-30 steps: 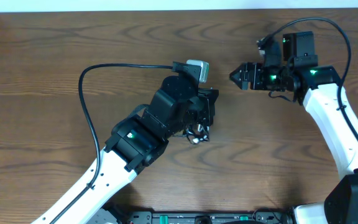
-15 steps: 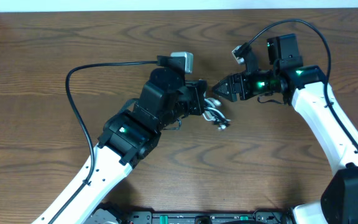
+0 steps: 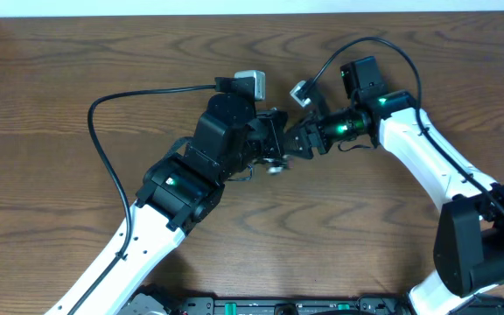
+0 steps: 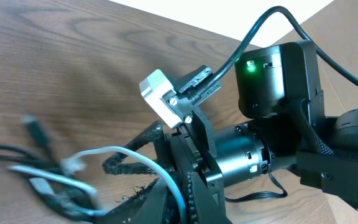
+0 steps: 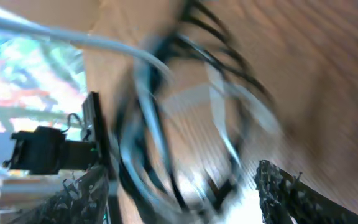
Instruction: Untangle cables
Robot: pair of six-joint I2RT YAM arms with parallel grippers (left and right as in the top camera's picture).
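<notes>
My left gripper is shut on the cables, a small tangle of thin black and white cords hanging under its tips. In the left wrist view a white cord runs between the closed jaws of the left gripper, and the rest of the cables trail off blurred to the left. My right gripper sits below the left one, at the hanging cables. In the right wrist view the right gripper is open, with blurred loops of the cables between its fingers.
Bare wooden table lies all around. The left arm's thick black cable arcs over the table to the left. A white wall edge runs along the back.
My right gripper has moved left until it is below the left gripper at the bundle, and its jaws have narrowed slightly. The left gripper stayed shut and carried the cables slightly left.
</notes>
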